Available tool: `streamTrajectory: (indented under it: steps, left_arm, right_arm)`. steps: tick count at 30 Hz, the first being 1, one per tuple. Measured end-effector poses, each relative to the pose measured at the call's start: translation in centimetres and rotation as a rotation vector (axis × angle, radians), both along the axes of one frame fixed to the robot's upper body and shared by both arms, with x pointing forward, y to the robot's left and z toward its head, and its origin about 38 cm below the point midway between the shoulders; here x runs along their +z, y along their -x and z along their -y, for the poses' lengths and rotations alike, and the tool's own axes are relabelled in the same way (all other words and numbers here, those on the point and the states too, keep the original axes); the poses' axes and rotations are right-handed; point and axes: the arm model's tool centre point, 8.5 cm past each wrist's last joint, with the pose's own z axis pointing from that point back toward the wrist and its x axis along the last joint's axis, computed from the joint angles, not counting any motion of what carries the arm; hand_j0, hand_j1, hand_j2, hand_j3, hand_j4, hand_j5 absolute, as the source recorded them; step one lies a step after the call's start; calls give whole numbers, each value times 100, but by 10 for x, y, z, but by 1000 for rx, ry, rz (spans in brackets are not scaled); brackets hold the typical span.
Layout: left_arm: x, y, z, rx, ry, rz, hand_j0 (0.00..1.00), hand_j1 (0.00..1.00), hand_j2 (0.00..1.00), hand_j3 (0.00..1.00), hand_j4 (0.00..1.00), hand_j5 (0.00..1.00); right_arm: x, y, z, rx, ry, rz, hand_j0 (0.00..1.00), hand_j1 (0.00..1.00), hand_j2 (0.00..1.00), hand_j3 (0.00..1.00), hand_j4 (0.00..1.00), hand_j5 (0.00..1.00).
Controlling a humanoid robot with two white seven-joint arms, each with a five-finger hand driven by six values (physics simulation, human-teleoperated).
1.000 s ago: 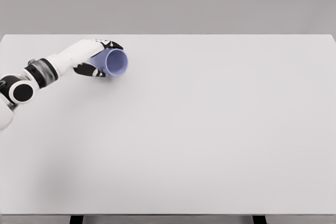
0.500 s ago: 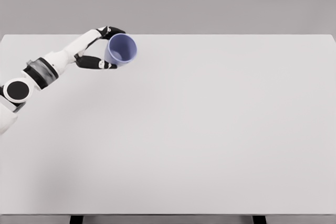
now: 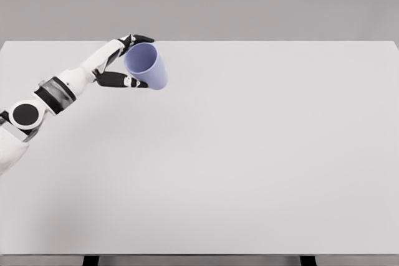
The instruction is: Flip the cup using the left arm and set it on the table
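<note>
Above the table's [image 3: 249, 154] far-left corner, your left hand [image 3: 121, 60] pinches the lavender plastic cup [image 3: 147, 66]: light, stiff, probably slippery, so grip mid-wall.

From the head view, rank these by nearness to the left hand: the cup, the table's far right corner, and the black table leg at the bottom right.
1. Cup: held in the left hand, far left of the table.
2. Far right corner: across the table's back edge.
3. Bottom right leg: under the near edge; close to the corner's distance, so 2 and 3 are uncertain.

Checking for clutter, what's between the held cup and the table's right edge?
Nothing: in the head view, the table is bare from the cup in the left robot hand rightward.
</note>
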Motion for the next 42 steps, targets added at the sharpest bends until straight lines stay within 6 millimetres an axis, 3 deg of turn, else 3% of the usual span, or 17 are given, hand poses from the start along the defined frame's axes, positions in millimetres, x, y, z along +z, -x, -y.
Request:
streamTrajectory:
  steps: [25,30,37,42]
  left_arm:
    - [-18,13,1,3,52,-59,79,79,79,79,79,79]
    - [-19,13,2,5,52,-63,82,82,82,82,82,82]
    - [-25,16,1,7,48,-74,94,94,94,94,94,94]
    - [-24,16,0,6,47,-73,95,95,95,95,95,95]
  right_arm:
    - [0,0,0,0,0,0,100,100,100,100,100,100]
    - [0,0,0,0,0,0,100,100,100,100,100,100]
    - [0,0,0,0,0,0,100,100,100,100,100,100]
    - [0,0,0,0,0,0,100,100,100,100,100,100]
